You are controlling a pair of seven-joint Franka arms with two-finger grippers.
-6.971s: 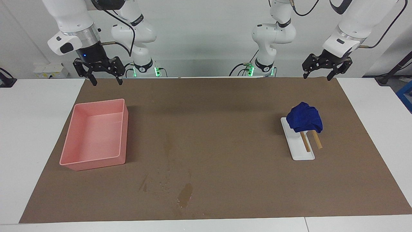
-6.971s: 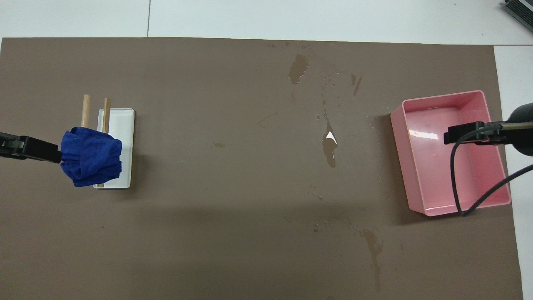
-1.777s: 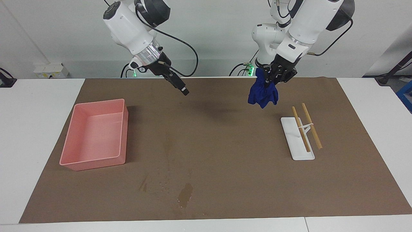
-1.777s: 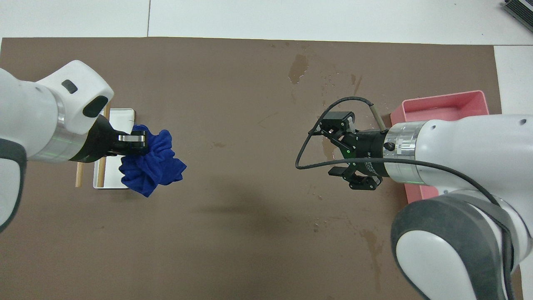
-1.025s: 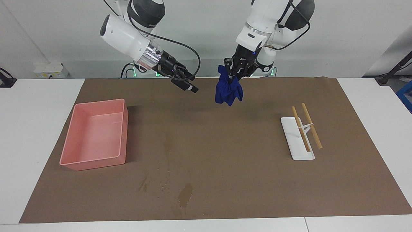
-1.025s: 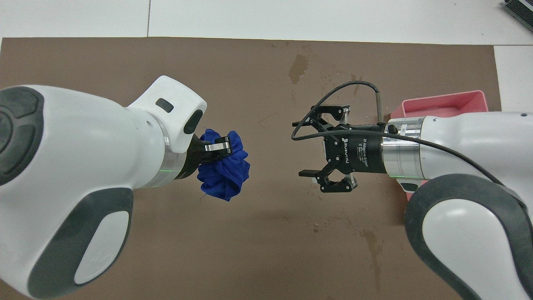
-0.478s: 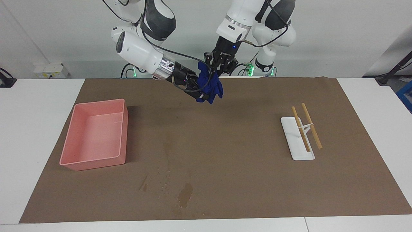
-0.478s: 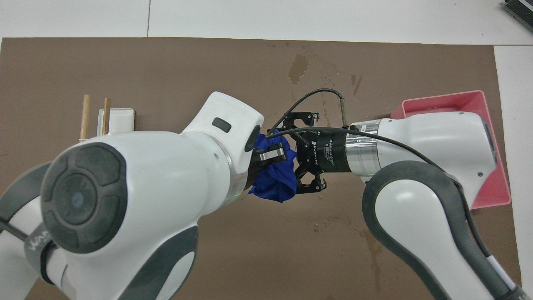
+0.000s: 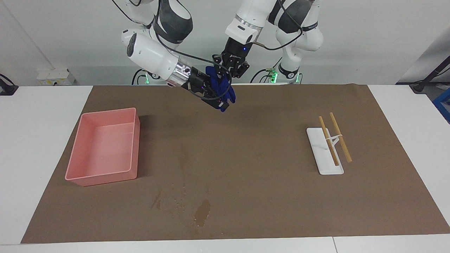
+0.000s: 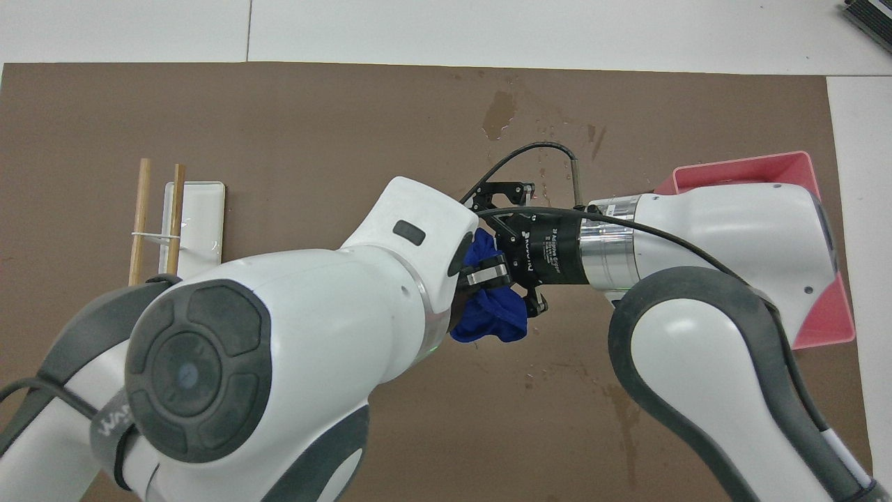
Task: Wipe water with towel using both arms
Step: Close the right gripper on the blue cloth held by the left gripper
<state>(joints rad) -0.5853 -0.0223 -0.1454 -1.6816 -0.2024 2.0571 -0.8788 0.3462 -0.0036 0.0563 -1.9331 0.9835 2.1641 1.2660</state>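
Lettering "ROBOTIQ" shows on the right hand, whose spread fingers flank the crumpled deep-blue fabric towel. Left hand is clenched on that towel, aloft over the brown mat on the worktop.

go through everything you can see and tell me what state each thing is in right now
Deep-blue crumpled fabric towel: in the air, hanging from the left gripper, not touching the mat.
Left gripper: shut on the towel.
Right gripper: open, its fingers around the hanging towel.
Dark wet patch of water: unwiped, on the brown mat.
Pink plastic tray: upright, no objects inside.
White rectangular stand: bare, two wooden rods across it.
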